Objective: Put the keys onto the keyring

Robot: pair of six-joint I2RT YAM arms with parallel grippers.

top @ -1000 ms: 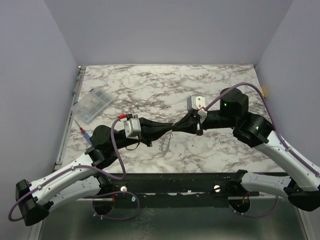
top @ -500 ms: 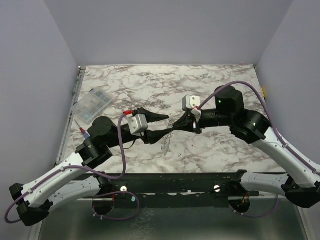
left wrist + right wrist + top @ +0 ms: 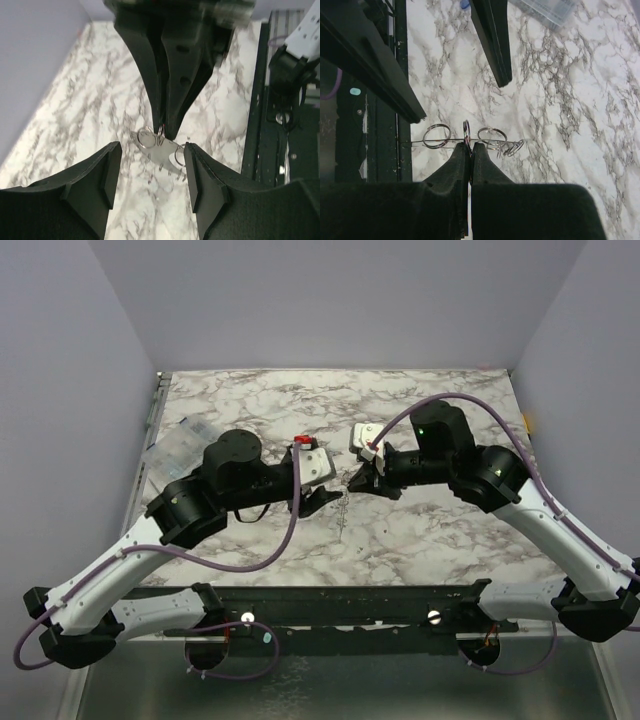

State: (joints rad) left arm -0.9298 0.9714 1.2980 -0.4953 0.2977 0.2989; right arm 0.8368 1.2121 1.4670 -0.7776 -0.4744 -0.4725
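1. Right gripper (image 3: pixel 470 148): fingers pressed together, clamped on the lower edge of the keyring (image 3: pixel 466 131). The wrist camera sees this thin silvery hoop edge-on, standing upright out of the fingertips.
2. Keyring position: over the middle of the marble table (image 3: pixel 450 540), slightly nearer the near edge than the far one, in the gap between the two arms' tips.
3. Left gripper (image 3: pixel 326 497): fingers (image 3: pixel 95 175) well apart, nothing between them touching either pad. In its own wrist view the right gripper's tips and the keyring sit in the gap between the two pads, beyond them and out of contact.
4. The two grippers point at each other, left from the left side and right from the right. Their tips are near but apart.
5. Two side rings (image 3: pixel 437 136) of similar thin wire flank the keyring, one on each side and just beside it. A cluster of small wire loops (image 3: pixel 512 146) lies past one of them.
6. The side rings are linked to the held hoop and do not lie loose on the marble below it.
7. Clear plastic box (image 3: pixel 178 447) sits near the table's left edge toward the far corner, partly covered by the left arm and well apart from the keyring.
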